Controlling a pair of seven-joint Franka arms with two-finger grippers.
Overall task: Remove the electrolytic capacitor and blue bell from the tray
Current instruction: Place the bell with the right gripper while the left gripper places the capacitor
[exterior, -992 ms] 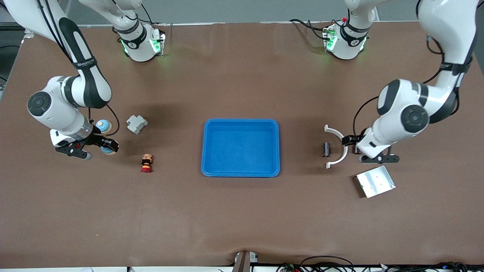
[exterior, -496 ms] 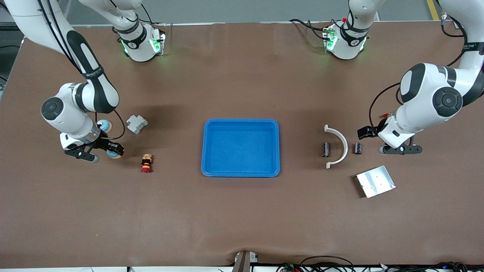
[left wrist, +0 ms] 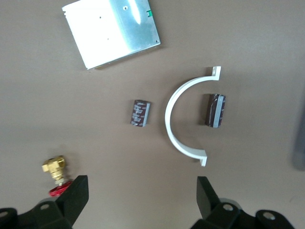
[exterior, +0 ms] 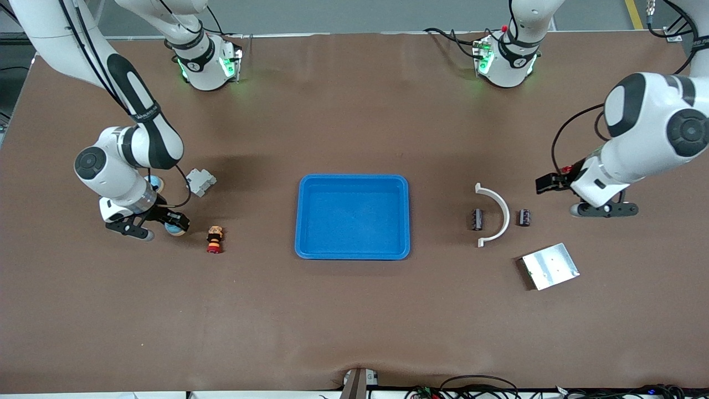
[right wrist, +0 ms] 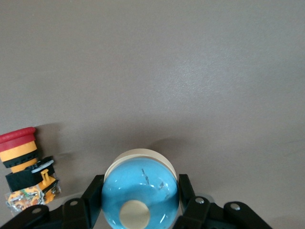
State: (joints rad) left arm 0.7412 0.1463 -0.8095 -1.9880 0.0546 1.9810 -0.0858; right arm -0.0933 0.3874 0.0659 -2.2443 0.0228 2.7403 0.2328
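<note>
Right gripper (exterior: 160, 223) pinching blue bell (right wrist: 140, 192) above table beside red button (exterior: 214, 240), toward right arm's end. Left gripper (left wrist: 139, 198) spread wide, empty, over table near capacitor (exterior: 524, 217), which lies just beside white arc (exterior: 494, 214)

My right gripper (exterior: 157, 223) hangs low at nine o'clock, fingers (right wrist: 93, 200) clamped around a blue bell (right wrist: 140, 194). My left gripper (exterior: 602, 208), at three o'clock, is spread wide and empty.
</note>
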